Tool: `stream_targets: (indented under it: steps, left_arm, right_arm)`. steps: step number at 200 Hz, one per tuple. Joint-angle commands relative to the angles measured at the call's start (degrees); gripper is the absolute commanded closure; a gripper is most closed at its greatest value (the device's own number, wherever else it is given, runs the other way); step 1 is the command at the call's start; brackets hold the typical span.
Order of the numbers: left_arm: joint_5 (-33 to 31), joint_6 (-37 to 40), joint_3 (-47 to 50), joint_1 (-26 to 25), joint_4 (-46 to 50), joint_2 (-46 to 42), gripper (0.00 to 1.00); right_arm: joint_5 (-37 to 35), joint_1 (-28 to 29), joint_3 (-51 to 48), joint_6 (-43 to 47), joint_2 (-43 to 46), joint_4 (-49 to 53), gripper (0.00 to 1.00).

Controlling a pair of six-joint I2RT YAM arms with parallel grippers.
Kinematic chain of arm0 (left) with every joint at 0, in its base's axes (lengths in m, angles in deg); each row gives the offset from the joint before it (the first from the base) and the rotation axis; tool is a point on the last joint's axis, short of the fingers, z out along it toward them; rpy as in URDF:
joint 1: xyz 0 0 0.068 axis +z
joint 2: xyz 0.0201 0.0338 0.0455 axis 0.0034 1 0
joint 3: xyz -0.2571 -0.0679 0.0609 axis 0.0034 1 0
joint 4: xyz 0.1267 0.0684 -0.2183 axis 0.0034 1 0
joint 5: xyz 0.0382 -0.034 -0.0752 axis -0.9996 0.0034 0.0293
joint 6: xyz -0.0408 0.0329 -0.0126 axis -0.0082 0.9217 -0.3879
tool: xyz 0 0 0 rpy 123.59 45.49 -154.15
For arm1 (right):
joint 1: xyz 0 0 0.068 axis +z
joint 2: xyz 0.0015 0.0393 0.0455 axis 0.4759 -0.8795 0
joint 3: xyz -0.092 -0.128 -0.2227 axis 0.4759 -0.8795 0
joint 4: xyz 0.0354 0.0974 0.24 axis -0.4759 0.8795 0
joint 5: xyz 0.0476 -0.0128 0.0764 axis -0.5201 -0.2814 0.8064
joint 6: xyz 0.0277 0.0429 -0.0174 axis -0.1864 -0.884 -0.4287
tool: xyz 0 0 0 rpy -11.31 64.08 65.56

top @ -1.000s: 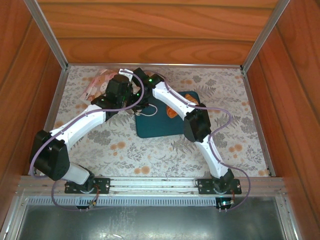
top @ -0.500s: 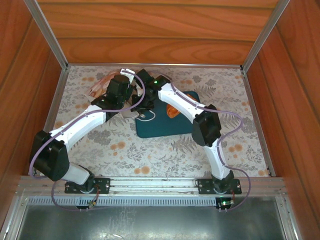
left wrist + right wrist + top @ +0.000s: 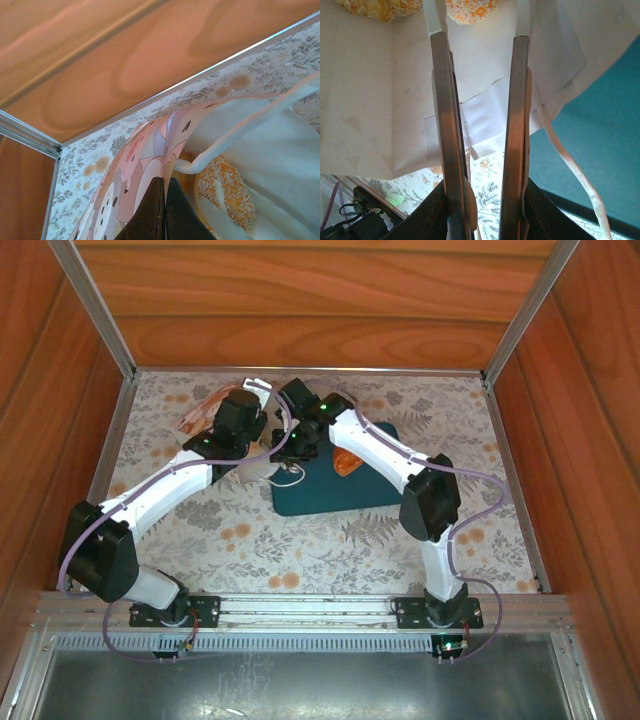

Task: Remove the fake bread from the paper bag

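Right wrist: fake bread [image 3: 472, 9] sits between narrowly parted tips of right gripper [image 3: 478, 22], grip unclear.

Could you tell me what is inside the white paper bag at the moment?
Two sugar-crusted golden toy pastries show inside the white paper bag; its walls hide anything deeper.

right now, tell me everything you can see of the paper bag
The paper bag is white creased paper with faint triangles and a taped patch; its rim shows a pastel cartoon print. It sits at the left edge of the teal tray. A thin white handle crosses its open mouth, and sugared orange bread lies inside. The left gripper is shut on the rim; the right gripper reaches in.
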Motion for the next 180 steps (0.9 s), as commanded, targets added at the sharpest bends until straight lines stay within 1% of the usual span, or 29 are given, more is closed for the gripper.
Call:
stream_targets:
  steps: [1, 67, 111, 172, 173, 180]
  left_arm:
    - [-1.5, 0.3, 0.2, 0.2, 0.2, 0.2, 1.00]
    - [-1.5, 0.4, -0.4, 1.2, 0.2, 0.3, 1.00]
    - [-1.4, 0.6, -0.9, 1.6, 0.1, 0.5, 1.00]
    - [-1.4, 1.0, -1.7, 2.7, -0.1, 0.8, 1.00]
    - [-1.4, 1.0, -1.7, 2.7, -0.1, 0.9, 1.00]
    - [-1.4, 1.0, -1.7, 3.0, -0.1, 0.8, 1.00]
  right_arm:
    - [-0.9, 0.5, -1.3, 1.0, 4.5, -0.9, 1.00]
    - [-1.3, 0.3, -6.6, 2.2, 12.0, -0.9, 1.00]
    - [-2.3, 0.2, -8.2, 3.4, 16.6, 0.0, 1.00]
    - [-4.1, -0.5, -8.9, 5.4, 21.8, 6.1, 1.00]
    - [-4.2, -0.6, -9.0, 5.4, 23.2, 6.4, 1.00]
    - [-4.7, -0.8, -9.5, 5.5, 24.6, 7.2, 1.00]
